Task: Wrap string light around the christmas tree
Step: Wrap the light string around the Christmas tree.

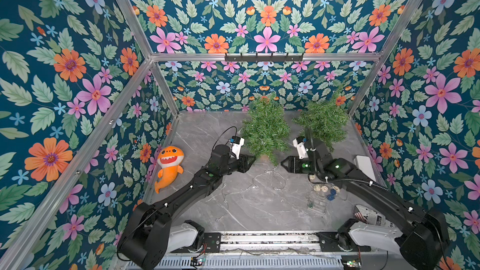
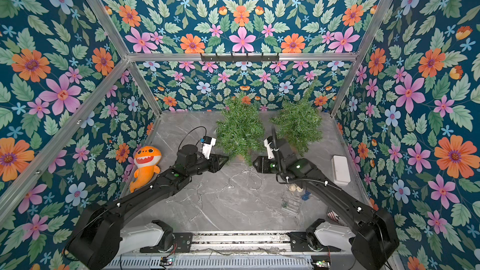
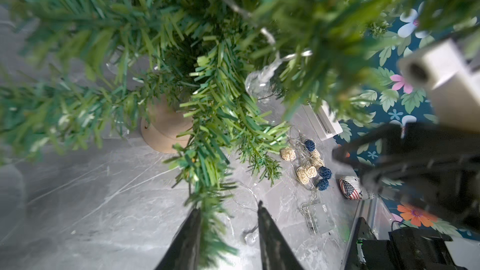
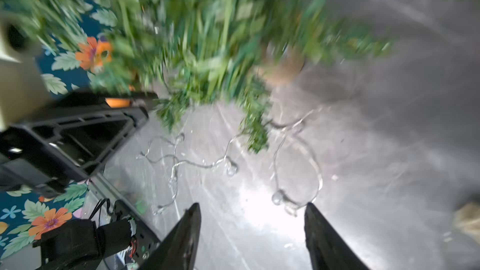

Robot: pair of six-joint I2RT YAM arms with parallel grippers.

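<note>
In both top views, the christmas tree (image 1: 265, 128) is standing by the far edge of the tabletop (image 1: 205, 136). A second tree (image 1: 324, 118) is standing beside it. The string light (image 1: 255, 186) is lying loose in the middle of the tabletop. The left gripper (image 1: 251, 161) and right gripper (image 1: 283, 163) are hanging at the tree's lowest branches, one on each side.

In the left wrist view, the left gripper (image 3: 228, 206) is standing a little apart. A branch tip is poking between its fingers, not squeezed. One bulb of the string light (image 3: 257, 81) is hanging in the tree.

In the right wrist view, the right gripper (image 4: 252, 203) is standing wide apart, holding nothing.
</note>
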